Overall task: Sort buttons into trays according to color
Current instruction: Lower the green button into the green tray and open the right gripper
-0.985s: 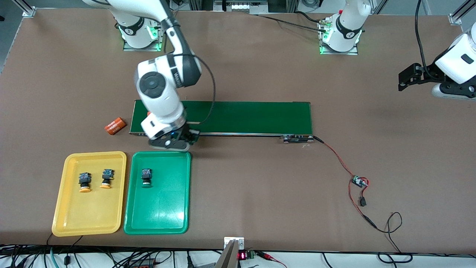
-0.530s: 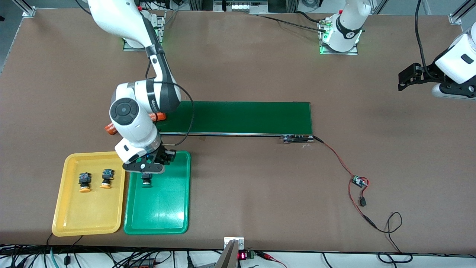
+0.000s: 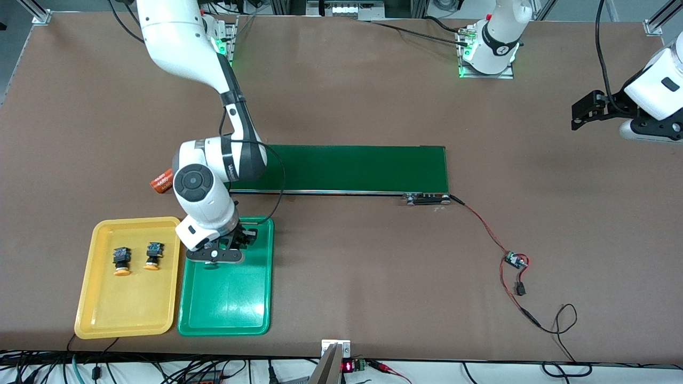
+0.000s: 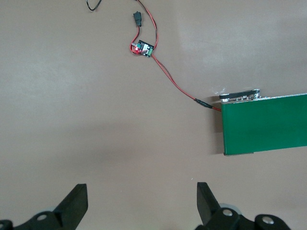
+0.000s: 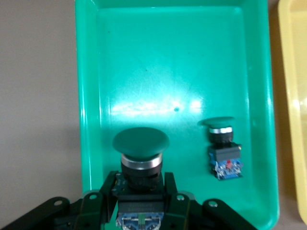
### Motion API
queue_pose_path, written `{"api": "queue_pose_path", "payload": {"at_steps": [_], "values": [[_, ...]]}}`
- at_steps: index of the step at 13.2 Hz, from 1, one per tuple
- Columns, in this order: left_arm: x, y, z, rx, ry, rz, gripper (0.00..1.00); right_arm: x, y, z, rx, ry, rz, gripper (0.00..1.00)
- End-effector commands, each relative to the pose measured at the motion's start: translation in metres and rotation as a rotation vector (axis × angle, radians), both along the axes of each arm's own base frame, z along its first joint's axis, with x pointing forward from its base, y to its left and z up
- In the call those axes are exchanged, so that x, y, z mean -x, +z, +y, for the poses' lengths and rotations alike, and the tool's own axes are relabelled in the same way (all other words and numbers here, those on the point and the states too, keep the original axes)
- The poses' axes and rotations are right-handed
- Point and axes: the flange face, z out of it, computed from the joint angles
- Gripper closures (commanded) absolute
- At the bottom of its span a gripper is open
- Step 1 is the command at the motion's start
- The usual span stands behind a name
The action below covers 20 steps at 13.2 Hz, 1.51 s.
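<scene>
Right gripper (image 5: 140, 201) now hangs low over the green tray (image 3: 251, 320), its fingers clamped on the body of a green-capped button (image 5: 141, 143). A second ago I had it over the near edge of the dark-green belt (image 3: 347, 168); half a second ago it was crossing the tray's rim; now it sits well inside the tray's outline, at the end closest to the belt. From the right wrist view, the held button points cap-first along the tray floor, not yet set down as far as I can judge.

Beside the gripper, lying on the tray floor, is the other green-capped button (image 5: 221, 148), apart from the held one. In the front view the gripper hides it. Adjacent to the green tray, the yellow tray (image 3: 96, 320) carries both yellow-capped buttons (image 3: 122, 260), (image 3: 152, 256), unmoved over the last second.

My reading: the carry is complete and this is the last button to sort. What remains is a short descent and release, with enough clearance from the resting button to avoid knocking it.

An orange cylinder (image 3: 161, 181) lies on the bench (image 3: 373, 277) just beside the belt's end, partly masked by the right arm.

Left gripper (image 4: 139, 203) waits with fingers spread wide and nothing between them, above bare bench off the belt's other end.
</scene>
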Motion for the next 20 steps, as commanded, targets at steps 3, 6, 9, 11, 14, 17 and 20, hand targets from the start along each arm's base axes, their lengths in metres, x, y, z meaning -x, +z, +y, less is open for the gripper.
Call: {"api": "queue_pose_path", "payload": {"at_steps": [3, 6, 9, 11, 14, 17, 20], "values": [[-0.003, 0.006, -0.001, 0.016, -0.008, 0.005, 0.00, -0.023, -0.035, -0.006, -0.015, 0.014, -0.004, 0.88], [-0.003, 0.006, -0.001, 0.016, -0.008, 0.005, 0.00, -0.018, -0.066, 0.003, -0.017, 0.028, 0.005, 0.88], [-0.003, 0.006, -0.001, 0.016, -0.008, 0.005, 0.00, -0.018, -0.079, 0.002, -0.018, 0.029, 0.006, 0.72], [-0.003, 0.006, -0.001, 0.018, -0.008, 0.005, 0.00, -0.019, -0.073, 0.002, -0.023, 0.021, 0.001, 0.00], [-0.003, 0.006, -0.001, 0.018, -0.008, 0.005, 0.00, -0.018, -0.033, 0.012, -0.042, 0.030, -0.010, 0.00], [-0.003, 0.006, -0.001, 0.016, -0.008, 0.005, 0.00, -0.021, 0.021, -0.001, -0.061, 0.011, -0.003, 0.00], [-0.003, 0.006, -0.001, 0.016, -0.008, 0.005, 0.00, -0.023, 0.068, -0.017, -0.073, -0.005, -0.027, 0.00]]}}
